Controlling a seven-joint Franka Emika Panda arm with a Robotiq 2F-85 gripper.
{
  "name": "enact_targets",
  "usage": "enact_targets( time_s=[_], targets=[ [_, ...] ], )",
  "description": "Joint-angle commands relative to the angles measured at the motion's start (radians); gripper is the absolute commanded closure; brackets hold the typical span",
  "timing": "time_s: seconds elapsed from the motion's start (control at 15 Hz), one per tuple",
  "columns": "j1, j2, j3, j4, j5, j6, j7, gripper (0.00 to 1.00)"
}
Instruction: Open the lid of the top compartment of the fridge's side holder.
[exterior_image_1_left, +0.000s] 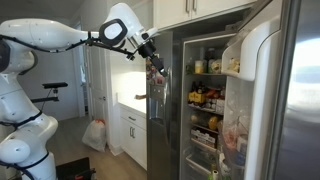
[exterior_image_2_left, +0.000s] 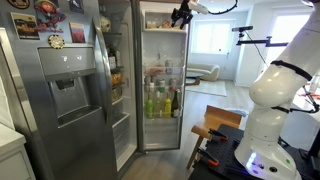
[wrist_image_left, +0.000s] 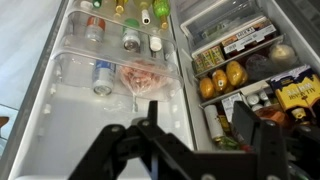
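The dark grey fridge (exterior_image_1_left: 300, 90) stands with one door open and its white inside lit (exterior_image_1_left: 205, 95). In the wrist view the door's side holder (wrist_image_left: 120, 40) carries bottles and jars. Nearest the camera is a clear lidded compartment (wrist_image_left: 85, 125), with its lid down as far as I can tell. My gripper (wrist_image_left: 197, 125) is open and empty, just in front of this compartment's edge. In the second exterior view the gripper (exterior_image_1_left: 153, 62) (exterior_image_2_left: 182, 14) is high up at the top of the open door (exterior_image_2_left: 160, 90).
Inner shelves hold jars, fruit and boxes (wrist_image_left: 235, 65). The second door is shut. White cabinets and a counter (exterior_image_1_left: 130, 110) flank the fridge. A white bag (exterior_image_1_left: 95, 135) lies on the floor. A wooden stool (exterior_image_2_left: 215, 125) stands near the robot base.
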Motion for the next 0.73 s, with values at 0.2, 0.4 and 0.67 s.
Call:
enact_targets(
  time_s=[0.2, 0.4, 0.67],
  targets=[
    [0.055, -0.063, -0.046, 0.001, -0.024, -0.135, 0.014, 0.0],
    [0.054, -0.037, -0.078, 0.061, -0.019, -0.206, 0.002, 0.0],
    [0.063, -0.048, -0.094, 0.031, -0.012, -0.179, 0.004, 0.0]
  ],
)
